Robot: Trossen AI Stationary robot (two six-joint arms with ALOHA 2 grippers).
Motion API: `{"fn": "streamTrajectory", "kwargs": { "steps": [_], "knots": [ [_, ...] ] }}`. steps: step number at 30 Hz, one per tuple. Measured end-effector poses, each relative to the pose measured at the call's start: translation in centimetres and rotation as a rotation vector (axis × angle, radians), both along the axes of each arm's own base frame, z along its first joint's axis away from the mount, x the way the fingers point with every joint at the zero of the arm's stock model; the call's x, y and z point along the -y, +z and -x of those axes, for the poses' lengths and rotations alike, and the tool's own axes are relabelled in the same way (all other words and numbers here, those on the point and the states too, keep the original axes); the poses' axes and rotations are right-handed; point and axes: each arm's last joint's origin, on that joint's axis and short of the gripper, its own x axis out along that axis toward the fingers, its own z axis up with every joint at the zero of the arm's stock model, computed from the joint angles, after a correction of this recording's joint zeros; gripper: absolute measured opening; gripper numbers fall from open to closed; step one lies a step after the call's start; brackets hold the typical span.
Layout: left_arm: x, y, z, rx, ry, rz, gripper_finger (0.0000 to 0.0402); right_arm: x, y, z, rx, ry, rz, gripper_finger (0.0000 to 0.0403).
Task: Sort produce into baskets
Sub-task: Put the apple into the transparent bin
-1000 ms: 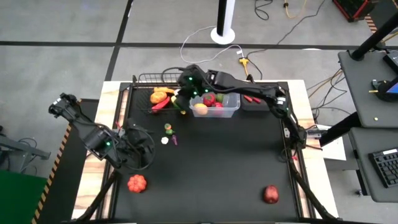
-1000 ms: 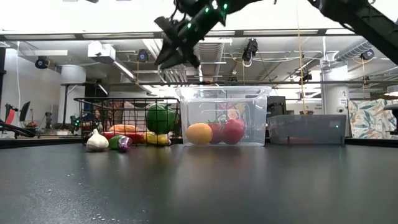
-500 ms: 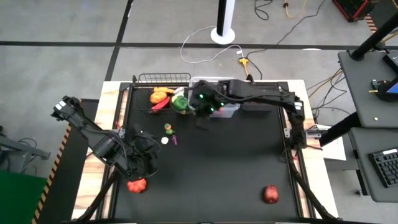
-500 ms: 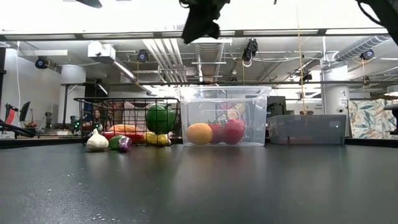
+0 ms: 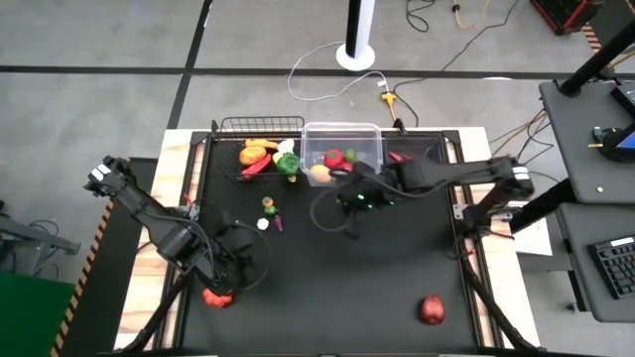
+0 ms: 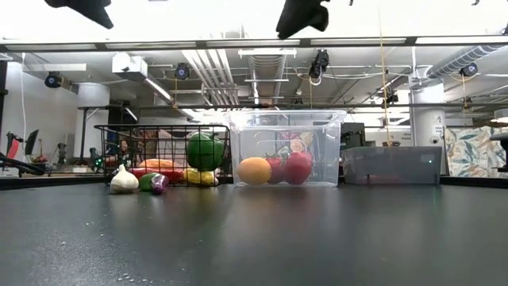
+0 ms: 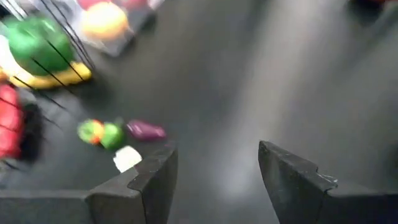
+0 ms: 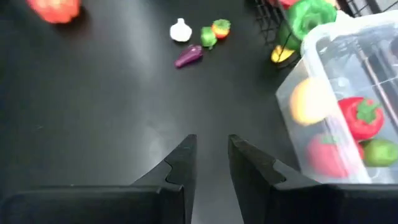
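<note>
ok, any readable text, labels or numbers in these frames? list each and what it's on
None readable in any view.
The clear plastic bin, black wire basket and low dark tray show no label.
The keyboard on the side desk in the high view: keys too small to read.

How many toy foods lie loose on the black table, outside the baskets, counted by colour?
Red: 1, the round fruit
Orange-red: 1, the pumpkin
White: 1, the garlic
Purple: 1, the eggplant
Green and orange: 1, the small vegetable
Total: 5
</note>
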Motion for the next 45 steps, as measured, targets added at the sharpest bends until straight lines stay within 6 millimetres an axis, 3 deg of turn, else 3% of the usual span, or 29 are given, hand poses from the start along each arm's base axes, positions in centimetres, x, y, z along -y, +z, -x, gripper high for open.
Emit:
{"fn": "streamTrajectory", "kwargs": {
  "steps": [8, 15, 24, 31, 39, 45],
  "knots": [
    [1.0, -0.6, 0.3, -0.217, -0.049, 0.336, 0.0205, -2.3, -0.6, 3.0, 0.038, -0.019, -0.053, 0.0084],
    [2.4, -1.5, 0.5, -0.43, -0.027, 0.571, 0.0205, -3.8, -1.2, 3.7, 0.039, -0.038, -0.037, 0.0082],
    [4.6, -3.3, 1.3, -0.549, -0.032, 0.516, 0.0205, -6.2, -1.6, 4.0, 0.068, -0.022, -0.041, 0.0094],
    [5.2, -4.2, 2.0, -0.621, -0.023, 0.443, 0.0205, -8.4, -1.8, 4.9, 0.048, -0.028, -0.103, 0.0095],
    [5.1, -4.2, 2.0, -0.601, -0.016, 0.415, 0.0205, -10.3, -3.0, 7.8, -0.22, -0.174, -0.29, 0.0107],
    [4.9, -4.2, 1.8, -0.562, -0.04, 0.365, 0.0205, -11.7, -3.5, 10.2, -0.398, -0.289, -0.325, 0.0125]
  ]
}}
